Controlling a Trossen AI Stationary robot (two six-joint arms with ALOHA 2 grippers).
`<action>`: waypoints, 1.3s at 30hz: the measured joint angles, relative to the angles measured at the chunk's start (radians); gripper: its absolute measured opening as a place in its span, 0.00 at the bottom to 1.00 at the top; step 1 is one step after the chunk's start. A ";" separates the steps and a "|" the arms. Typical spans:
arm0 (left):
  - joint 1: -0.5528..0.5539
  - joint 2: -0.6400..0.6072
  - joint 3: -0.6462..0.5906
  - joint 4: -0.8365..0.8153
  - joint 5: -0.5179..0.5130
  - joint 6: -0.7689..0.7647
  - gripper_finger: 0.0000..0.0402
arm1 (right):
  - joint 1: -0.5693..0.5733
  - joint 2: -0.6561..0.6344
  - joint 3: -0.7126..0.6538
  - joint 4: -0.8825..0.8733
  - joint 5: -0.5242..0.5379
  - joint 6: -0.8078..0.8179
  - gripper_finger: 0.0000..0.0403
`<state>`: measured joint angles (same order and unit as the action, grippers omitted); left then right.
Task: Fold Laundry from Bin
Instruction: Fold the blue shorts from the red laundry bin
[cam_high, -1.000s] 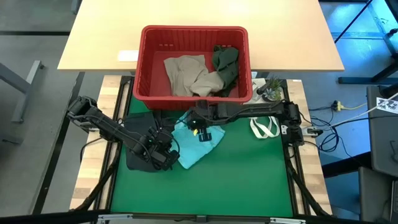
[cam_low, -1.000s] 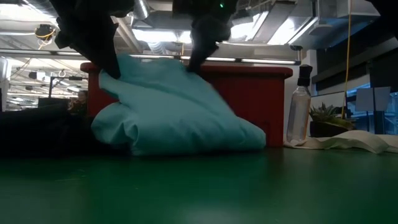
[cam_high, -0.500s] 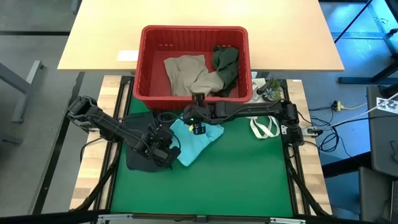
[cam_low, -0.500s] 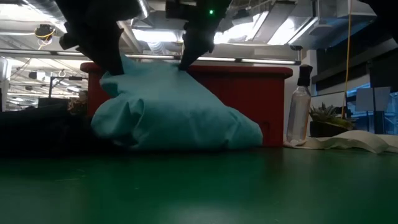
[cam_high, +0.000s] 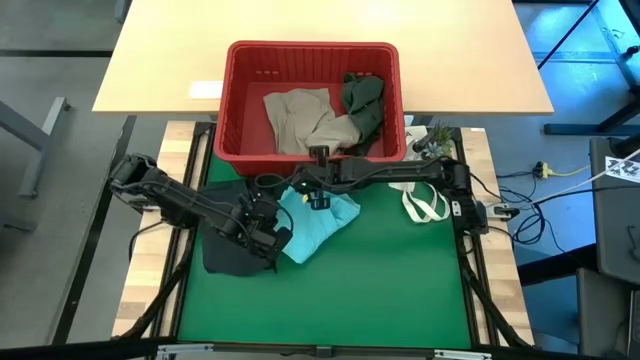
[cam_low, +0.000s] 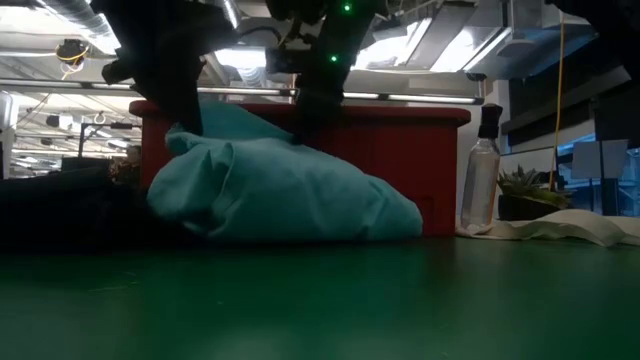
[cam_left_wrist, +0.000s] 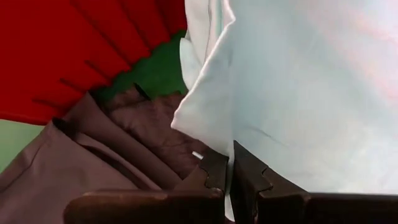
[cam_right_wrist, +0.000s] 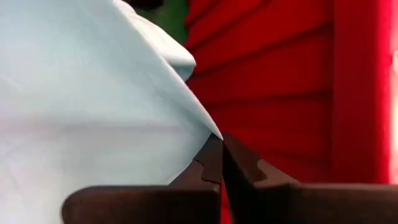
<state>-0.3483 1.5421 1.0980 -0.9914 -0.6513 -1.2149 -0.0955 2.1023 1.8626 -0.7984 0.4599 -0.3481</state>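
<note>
At the near wall of the red bin (cam_high: 312, 55), toward twelve o'clock on the green mat (cam_high: 380, 290), the right gripper (cam_high: 318, 198) is pinched tight on an edge of the light teal garment (cam_high: 318, 228); its wrist view shows the dark fingers closed with the fabric running into them. Out at about half past seven from it, the left gripper (cam_high: 268, 232) is clamped on the opposite edge of the same garment, again with cloth trapped between shut fingers. Between the two the teal piece sits bunched in a rounded heap rather than flat, so I'd judge this fold is only partway through.

Under and beside the left gripper lies the black garment (cam_high: 228, 255), out of the bin but looking rumpled. Inside the bin, the beige-tan garment (cam_high: 298, 118) and the dark olive green garment (cam_high: 362, 100) are untouched. A white cloth bag (cam_high: 425, 206) lies at three o'clock. Two of four pieces are out; none looks neatly finished.
</note>
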 joint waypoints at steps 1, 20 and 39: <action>0.003 0.007 0.000 -0.003 0.003 0.018 0.00 | -0.001 0.002 0.000 0.000 -0.003 0.000 0.01; 0.067 0.056 0.000 -0.007 0.018 0.157 0.33 | -0.004 0.014 0.000 -0.012 -0.017 -0.049 0.09; 0.075 0.054 -0.001 -0.065 0.022 0.144 0.49 | 0.000 0.014 0.000 -0.013 0.030 -0.050 0.48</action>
<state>-0.2733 1.5959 1.0969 -1.0566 -0.6296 -1.0710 -0.0956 2.1159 1.8626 -0.8116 0.4897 -0.3978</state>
